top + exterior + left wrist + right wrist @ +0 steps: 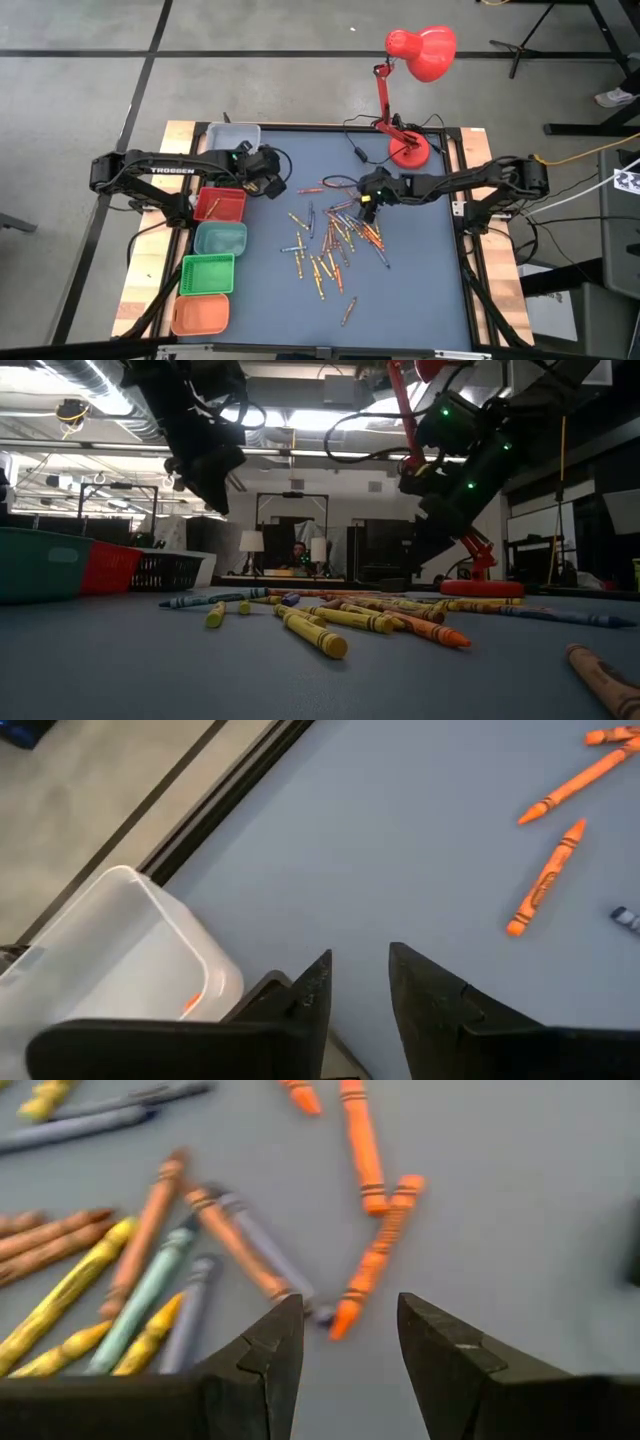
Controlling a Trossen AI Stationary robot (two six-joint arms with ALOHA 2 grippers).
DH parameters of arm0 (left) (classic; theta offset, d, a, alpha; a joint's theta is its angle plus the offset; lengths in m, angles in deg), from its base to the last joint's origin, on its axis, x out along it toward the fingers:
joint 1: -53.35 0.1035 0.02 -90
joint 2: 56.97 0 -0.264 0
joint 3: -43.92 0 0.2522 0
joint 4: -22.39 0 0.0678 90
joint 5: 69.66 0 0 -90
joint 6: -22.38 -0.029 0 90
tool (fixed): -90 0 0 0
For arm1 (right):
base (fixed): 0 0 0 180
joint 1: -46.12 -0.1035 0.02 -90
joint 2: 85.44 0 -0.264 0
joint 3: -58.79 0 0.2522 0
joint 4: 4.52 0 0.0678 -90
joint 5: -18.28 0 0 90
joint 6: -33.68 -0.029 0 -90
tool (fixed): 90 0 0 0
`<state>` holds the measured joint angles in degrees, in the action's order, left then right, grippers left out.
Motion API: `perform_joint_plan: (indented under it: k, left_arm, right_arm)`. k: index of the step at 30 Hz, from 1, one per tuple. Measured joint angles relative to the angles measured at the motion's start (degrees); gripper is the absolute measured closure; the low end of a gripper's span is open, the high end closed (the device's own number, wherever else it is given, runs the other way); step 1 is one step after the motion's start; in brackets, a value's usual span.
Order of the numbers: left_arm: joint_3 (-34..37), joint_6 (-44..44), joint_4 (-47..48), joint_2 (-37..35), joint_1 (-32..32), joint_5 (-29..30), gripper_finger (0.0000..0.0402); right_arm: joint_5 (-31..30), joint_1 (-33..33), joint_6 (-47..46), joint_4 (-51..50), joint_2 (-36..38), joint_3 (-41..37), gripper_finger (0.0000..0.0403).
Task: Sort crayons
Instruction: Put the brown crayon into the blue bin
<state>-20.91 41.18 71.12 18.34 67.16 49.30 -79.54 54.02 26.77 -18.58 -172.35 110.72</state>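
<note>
The crayons [335, 245] are scattered mid-counter. The right end effector [345, 1342] is held spread and empty just above an orange crayon [372, 1260]; neighbouring sticks could be nudged or pinched together. The left end effector [358, 988], spread and empty, is poised near the clear bin [120, 955].

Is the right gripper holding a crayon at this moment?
No. In the right wrist view the right gripper is open and empty, with the crayons lying on the mat beyond it.

The right gripper [350, 1342] hangs with fingers apart over the grey table [520, 1200] — empty, above scattered crayons [150, 1270]; an orange crayon [375, 1260] lies just beyond its tips.
</note>
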Motion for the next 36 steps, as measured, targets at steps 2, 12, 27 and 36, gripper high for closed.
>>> perform_joint_plan:
  k: [2, 12, 27, 36]
  left_arm:
    - [0.0, 0.0, 0.0, 0.0, 0.0, -0.1, 0.0314]
    - [0.0, 0.0, 0.0, 0.0, 0.0, -0.1, 0.0314]
    - [0.0, 0.0, 0.1, 0.0, 0.0, -0.1, 0.0314]
    - [0.0, 0.0, 0.1, 0.0, 0.0, -0.1, 0.0314]
  right_arm:
    - [2.3, 0.0, 1.4, 2.7, 0.0, -1.2, 0.0242]
    - [5.6, 0.0, 6.1, 11.3, -0.3, -4.5, 0.0242]
    - [9.9, 0.0, 10.4, 18.4, -9.2, -4.4, 0.0242]
    - [9.9, 0.0, 10.3, 18.5, -10.4, -4.4, 0.0242]
